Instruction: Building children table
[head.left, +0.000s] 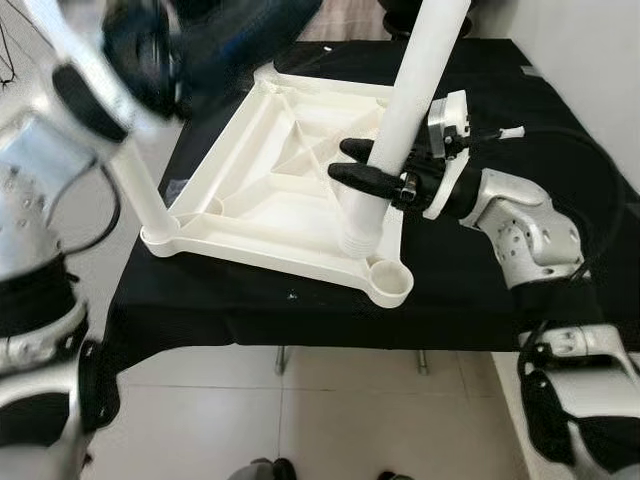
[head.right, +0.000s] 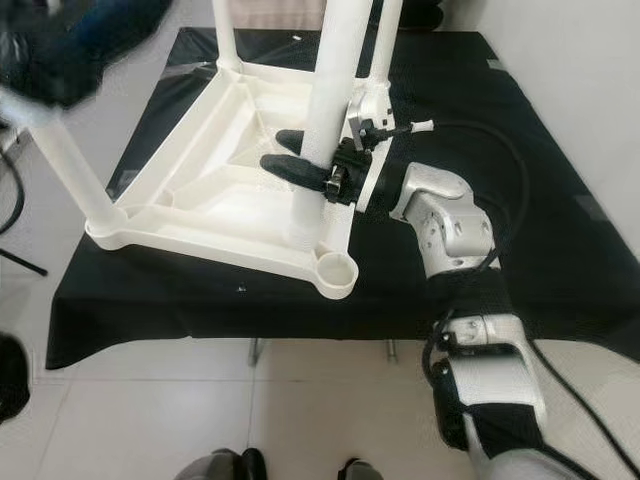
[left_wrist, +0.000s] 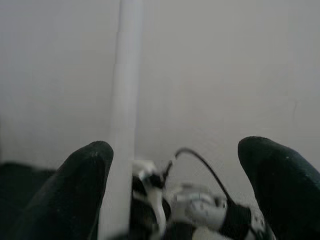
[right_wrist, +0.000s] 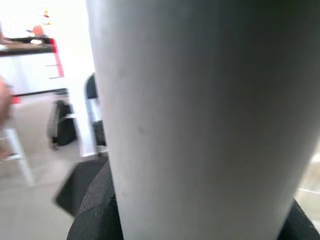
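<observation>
The white table top (head.left: 270, 200) is lying upside down on the black tabletop (head.left: 480, 300), its near corner socket (head.left: 389, 283) standing empty. The right tool (head.left: 365, 165) is gripping a white leg (head.left: 400, 120) just above it. Farther left, the left tool (left_wrist: 175, 200) is hanging open, blurred.

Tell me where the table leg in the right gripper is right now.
In the eye views, the white leg stands near-upright in the right gripper, its threaded end just above the upturned tabletop, beside the empty near-right corner socket.
</observation>
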